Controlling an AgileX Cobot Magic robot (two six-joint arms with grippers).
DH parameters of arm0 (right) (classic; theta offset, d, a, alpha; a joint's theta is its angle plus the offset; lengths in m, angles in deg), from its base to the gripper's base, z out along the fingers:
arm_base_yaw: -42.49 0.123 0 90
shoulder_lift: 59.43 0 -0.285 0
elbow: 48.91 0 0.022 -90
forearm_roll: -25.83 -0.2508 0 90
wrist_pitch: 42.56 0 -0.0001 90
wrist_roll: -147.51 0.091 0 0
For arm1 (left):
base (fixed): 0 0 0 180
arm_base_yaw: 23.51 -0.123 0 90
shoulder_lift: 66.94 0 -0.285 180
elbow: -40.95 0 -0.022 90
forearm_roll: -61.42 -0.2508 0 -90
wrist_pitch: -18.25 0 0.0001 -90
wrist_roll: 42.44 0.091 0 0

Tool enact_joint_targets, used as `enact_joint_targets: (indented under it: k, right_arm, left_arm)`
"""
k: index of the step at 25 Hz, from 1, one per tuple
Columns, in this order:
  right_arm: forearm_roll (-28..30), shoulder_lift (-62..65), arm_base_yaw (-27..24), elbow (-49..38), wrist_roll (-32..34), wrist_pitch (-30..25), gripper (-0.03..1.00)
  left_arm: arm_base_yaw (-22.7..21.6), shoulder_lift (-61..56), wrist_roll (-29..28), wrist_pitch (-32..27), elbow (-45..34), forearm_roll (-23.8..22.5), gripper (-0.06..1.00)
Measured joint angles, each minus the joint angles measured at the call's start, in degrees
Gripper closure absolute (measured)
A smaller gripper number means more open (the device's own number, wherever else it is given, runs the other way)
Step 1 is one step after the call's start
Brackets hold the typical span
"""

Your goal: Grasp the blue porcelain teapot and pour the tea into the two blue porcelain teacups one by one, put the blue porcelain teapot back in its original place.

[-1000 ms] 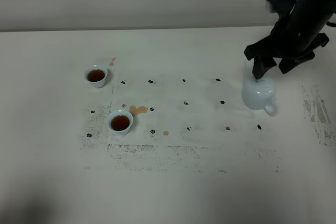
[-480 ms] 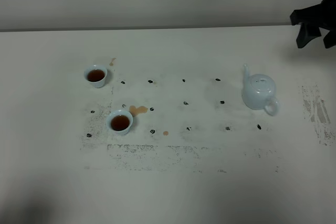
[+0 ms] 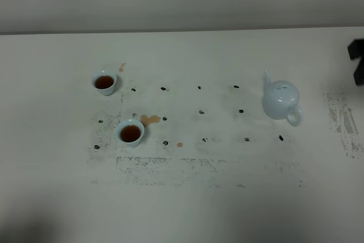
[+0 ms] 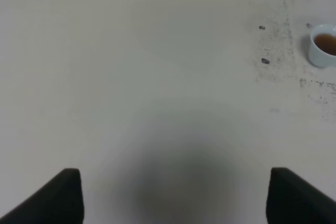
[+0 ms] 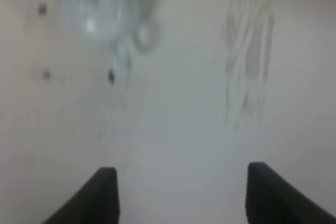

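Teapot stands upright, free, right of table. Going left to right: both cups hold tea, small spills beside them. Left gripper parked, fingers wide, empty. Right gripper, over teapot a second ago, now withdrawn to edge, fingers wide, empty. Judgement: task complete.

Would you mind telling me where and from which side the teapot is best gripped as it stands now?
Probably by the loop handle of the blue porcelain teapot. It juts from the pot's near-right side, opposite the spout, with bare table around it, so the right gripper, jaws open, could come from above.
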State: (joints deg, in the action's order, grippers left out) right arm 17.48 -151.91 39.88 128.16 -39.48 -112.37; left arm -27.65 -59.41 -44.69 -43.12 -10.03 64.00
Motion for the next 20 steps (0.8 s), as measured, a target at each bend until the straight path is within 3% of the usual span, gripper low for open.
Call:
enact_joint_targets:
  k: [10,20]
  right_arm:
    - [8.35,31.38,0.05,-38.30,3.68,-0.29,0.46]
    - [5.20,50.82,0.05,-41.96,3.89,0.05,0.43]
  left_arm:
    - [0.00,0.00,0.00,0.00,0.00,0.00,0.26]
    - [0.00,0.00,0.00,0.00,0.00,0.00,0.26]
